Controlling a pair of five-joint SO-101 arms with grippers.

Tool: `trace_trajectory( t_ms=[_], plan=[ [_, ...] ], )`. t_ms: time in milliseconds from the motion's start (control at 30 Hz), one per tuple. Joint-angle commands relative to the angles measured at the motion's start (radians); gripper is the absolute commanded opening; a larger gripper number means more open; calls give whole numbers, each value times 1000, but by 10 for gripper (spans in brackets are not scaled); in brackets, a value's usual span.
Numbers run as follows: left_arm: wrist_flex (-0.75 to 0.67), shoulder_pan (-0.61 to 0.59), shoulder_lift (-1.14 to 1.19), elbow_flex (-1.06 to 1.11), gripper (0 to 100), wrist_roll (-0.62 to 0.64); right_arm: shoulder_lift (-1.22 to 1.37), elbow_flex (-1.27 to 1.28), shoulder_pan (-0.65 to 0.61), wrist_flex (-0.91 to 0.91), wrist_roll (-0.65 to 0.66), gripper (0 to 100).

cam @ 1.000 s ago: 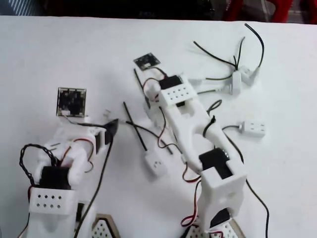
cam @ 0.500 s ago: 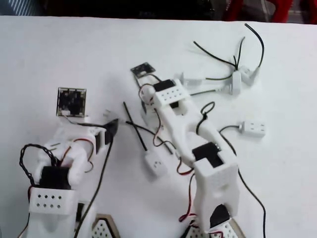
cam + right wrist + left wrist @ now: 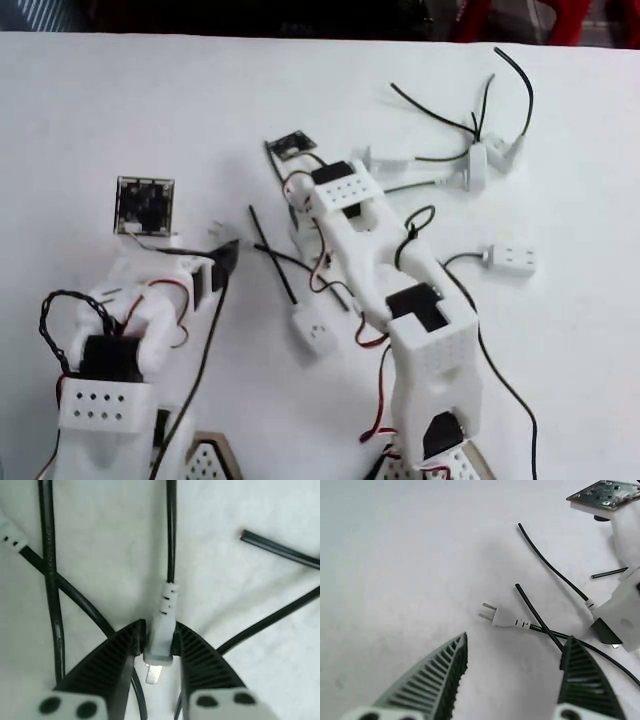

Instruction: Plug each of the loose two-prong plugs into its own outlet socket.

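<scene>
You see white table [image 3: 120, 90]. left arm [image 3: 105, 400] and right arm [image 3: 440, 350]: white shells, black motor blocks, red-and-black wiring. left gripper [image 3: 516, 640]: grey-green, ribbed. right gripper [image 3: 159, 630]: black, ribbed. held plug [image 3: 161, 625]: white, on black cord [image 3: 171, 530]. loose plug [image 3: 502, 619]: white, silvery prongs. socket block [image 3: 511, 259], right of high frame: white, holes probably dark.

The gripped plug [image 3: 162, 615] shows just 1 blurry prong between the fingers of the right gripper [image 3: 159, 630], so can't tell if there's a 2nd. The black cords [image 3: 50, 580] beside that plug all run off the edge, but the one at upper right has a cut end in view.
</scene>
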Motion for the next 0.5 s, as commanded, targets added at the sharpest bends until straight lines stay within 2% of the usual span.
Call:
trace_trajectory(
  t_ms=[0, 467],
  plan=[
    [-25, -8, -22, -6, 294, 6, -24, -41, 2, 12, -5, 91],
    [-25, -8, -22, -6, 294, 5, -13, -109, 2, 38, -12, 95]
  ],
)
